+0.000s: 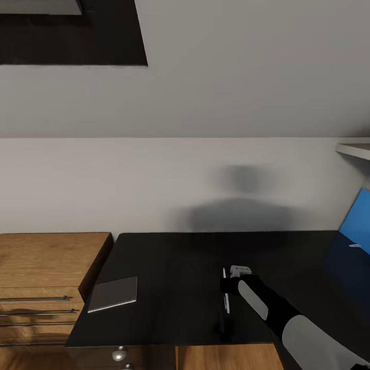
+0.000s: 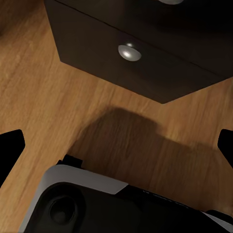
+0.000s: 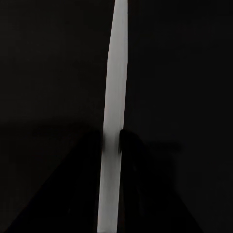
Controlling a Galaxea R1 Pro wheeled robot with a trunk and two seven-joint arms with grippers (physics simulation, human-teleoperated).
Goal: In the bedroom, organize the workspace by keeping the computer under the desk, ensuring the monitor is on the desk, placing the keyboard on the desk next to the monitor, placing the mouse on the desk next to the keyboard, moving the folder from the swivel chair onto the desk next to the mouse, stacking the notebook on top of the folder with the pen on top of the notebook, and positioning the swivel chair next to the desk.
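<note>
— Two grippers to log. Right gripper (image 1: 228, 289) first: position and state?

— Low over the black top of the desk (image 1: 185, 257), toward its front edge. Jaws drawn in on the pen (image 1: 225, 292), one dark finger (image 3: 130, 145) tight against each side of the shaft in the right wrist view. Cannot tell whether lifted or resting on the top.

— Pen: form and finish?

— Thin, straight, white, smooth and matte. Held near mid-length, with plain white shaft showing on both sides of the grip.

— Left gripper (image 2: 118, 145)?

— Jaws wide apart, nothing between them. Black fingertips (image 2: 9, 150) at opposite edges of the left wrist view, hanging over light wood-grain floor (image 2: 58, 97), near a dark drawer front with a round, polished silver knob (image 2: 129, 52).

— Other task items?

— Notebook (image 1: 113, 294): thin grey rectangle with a pale edge, flat on the desk near the front left corner, well apart from the pen.

— Surroundings?

— Light wood cabinet (image 1: 46, 257) with long metal bar handles, hard against the desk's left end. Upright blue panel (image 1: 355, 221) at the far right. Plain grey-white wall (image 1: 185, 169) behind, sloped above, dark skylight frame (image 1: 72, 46) upper left.
</note>
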